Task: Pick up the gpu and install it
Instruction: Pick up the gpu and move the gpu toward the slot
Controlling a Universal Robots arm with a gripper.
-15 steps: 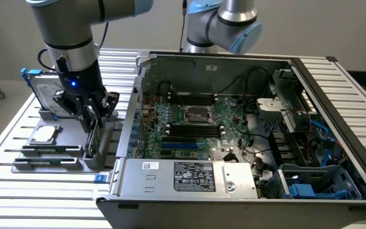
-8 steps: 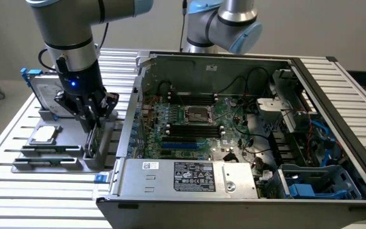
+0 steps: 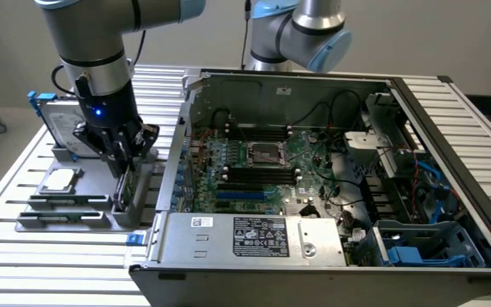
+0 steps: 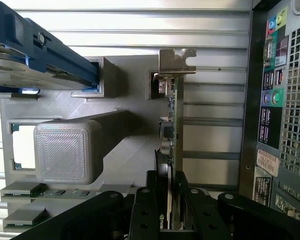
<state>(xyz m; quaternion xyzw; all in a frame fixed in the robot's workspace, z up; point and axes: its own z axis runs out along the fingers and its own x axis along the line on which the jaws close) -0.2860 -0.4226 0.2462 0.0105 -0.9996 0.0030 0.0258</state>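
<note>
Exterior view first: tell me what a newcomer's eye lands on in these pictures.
The large open grey computer case dominates the exterior view's right, with its green motherboard bare and a grey labelled power-supply box along its near edge. On the exterior view's left, the black gripper is at the thin green expansion card with a silver end bracket, which stands on edge in a grey holder.

An open case (image 3: 296, 80) is lying on a slatted table (image 3: 49, 268) with its motherboard (image 3: 254, 173) and power supply (image 3: 254, 236) showing, while a blue-framed drive (image 3: 58, 121) is standing in a grey rack (image 3: 92, 167) beside it.
</note>
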